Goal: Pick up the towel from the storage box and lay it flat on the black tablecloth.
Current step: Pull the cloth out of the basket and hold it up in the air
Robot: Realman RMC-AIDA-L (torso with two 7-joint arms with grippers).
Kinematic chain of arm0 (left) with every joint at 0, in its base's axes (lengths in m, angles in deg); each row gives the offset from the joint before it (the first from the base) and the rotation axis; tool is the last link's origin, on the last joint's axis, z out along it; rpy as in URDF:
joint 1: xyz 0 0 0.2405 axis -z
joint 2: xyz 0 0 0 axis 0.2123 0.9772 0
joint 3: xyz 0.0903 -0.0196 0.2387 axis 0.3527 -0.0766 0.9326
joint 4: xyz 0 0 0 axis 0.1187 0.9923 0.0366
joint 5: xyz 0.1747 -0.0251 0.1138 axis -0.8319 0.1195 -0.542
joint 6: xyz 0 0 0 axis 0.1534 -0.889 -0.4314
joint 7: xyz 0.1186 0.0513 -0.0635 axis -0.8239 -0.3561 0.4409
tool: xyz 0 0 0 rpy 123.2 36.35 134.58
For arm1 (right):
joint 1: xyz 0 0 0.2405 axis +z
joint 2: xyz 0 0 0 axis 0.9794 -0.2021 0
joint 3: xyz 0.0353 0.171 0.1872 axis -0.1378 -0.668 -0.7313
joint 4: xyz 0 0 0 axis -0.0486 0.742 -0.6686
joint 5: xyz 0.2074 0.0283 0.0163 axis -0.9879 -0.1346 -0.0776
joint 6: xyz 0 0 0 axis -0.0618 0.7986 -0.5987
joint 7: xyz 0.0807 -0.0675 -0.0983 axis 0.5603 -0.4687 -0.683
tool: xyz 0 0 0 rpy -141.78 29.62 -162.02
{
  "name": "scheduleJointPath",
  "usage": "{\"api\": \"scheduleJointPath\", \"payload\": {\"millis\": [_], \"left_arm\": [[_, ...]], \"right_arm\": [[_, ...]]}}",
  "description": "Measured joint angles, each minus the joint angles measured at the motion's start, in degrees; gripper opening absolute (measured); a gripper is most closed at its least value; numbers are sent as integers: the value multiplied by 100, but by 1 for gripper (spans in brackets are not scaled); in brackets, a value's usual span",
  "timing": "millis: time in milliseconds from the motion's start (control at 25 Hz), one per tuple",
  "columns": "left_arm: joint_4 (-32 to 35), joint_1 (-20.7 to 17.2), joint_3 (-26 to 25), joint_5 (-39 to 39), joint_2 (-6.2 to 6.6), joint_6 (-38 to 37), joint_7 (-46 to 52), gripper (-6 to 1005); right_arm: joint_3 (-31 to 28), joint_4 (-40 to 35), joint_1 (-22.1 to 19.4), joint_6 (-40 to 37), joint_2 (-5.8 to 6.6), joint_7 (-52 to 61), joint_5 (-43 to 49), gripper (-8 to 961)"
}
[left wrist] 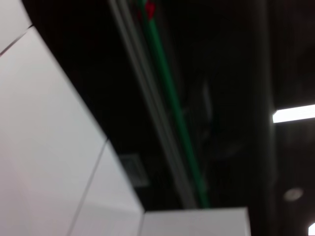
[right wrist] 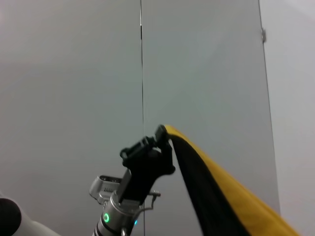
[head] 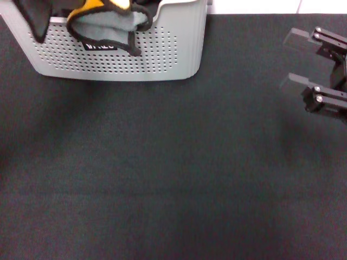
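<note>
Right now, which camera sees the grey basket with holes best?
The head view: the storage box sits far back on the black tablecloth, holed wall showing. The left wrist view shows white wall panels and ceiling; the right wrist view shows the left tool gripping the towel, no box.

left gripper (right wrist: 160,135) raised high, fingers clamped shut; right gripper (head: 303,64) hovers at right, fingers spread.

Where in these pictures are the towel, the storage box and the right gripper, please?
the towel (head: 105,24): head view, on its grey-green face draped over the box rim.
the storage box (head: 162,57): head view, on its perforated front wall.
the right gripper (head: 295,59): head view, midway between its fingertips.
</note>
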Motion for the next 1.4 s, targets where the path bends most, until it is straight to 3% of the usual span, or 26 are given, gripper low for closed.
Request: {"api": "scheduleJointPath", "payload": {"millis": [280,520,800,1080,1400], "left_arm": [[707,-6,993,1232,-17,1,364,21],[1006,39,1340,1773,-43,12,432,21],[1017,94,1425,2156,-44,24,390,21],[803,140,1494,2276,-53,35,6,22],[362,217,1927,2350,-76,42,-687,22]], "right_arm": [[54,650,414,155,-29,-316,-263,648],[355,1303,943,195,-32,-650,-574,646],[1462,1293,1140,212,-32,-849,-1391,643],[2028,1285,1215,281,-32,-953,-1879,641],[3640,859,1251,1346,-32,-1319,-3056,639]]}}
